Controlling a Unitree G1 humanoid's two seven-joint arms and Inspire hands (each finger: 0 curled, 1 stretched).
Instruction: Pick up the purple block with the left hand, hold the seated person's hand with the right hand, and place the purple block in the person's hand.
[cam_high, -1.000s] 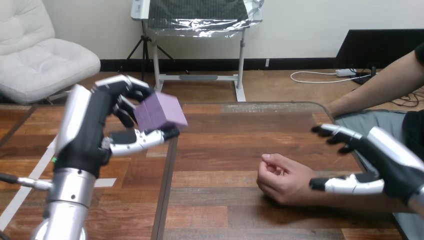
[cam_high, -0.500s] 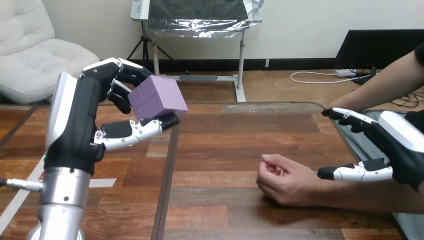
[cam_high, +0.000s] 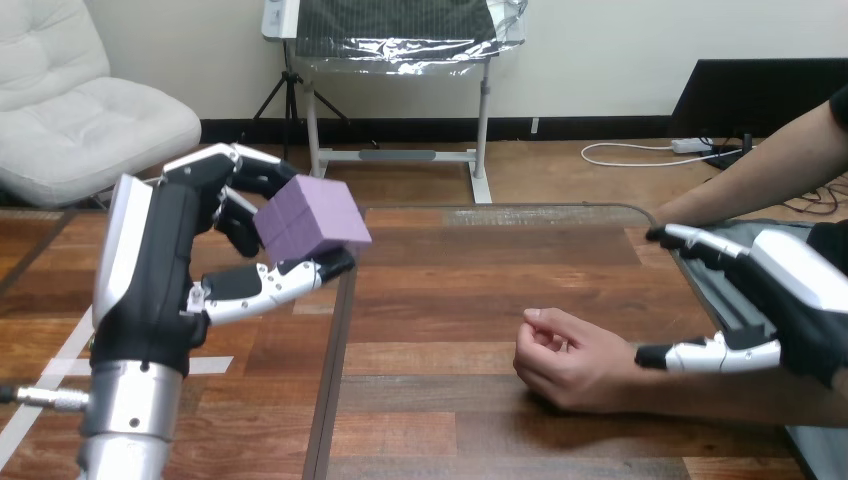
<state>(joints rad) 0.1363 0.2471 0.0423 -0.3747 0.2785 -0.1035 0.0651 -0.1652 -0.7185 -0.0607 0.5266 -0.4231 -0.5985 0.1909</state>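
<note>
Support for the person's hand looks like the step to get right, and it is not yet made. The person's hand lies loosely curled on the desk, right of centre. The right hand hovers at the right edge with fingers and thumb spread apart, gripping nothing. Its thumb is just over the person's forearm, though contact cannot be told. It should probably slide left along the forearm and close gently from the side or beneath, leaving the palm free to open upward. The left hand is clamped on the purple block, thumb below and fingers behind, raised over the desk's far left. It is best held level there until the palm is steadied, then carried right.
</note>
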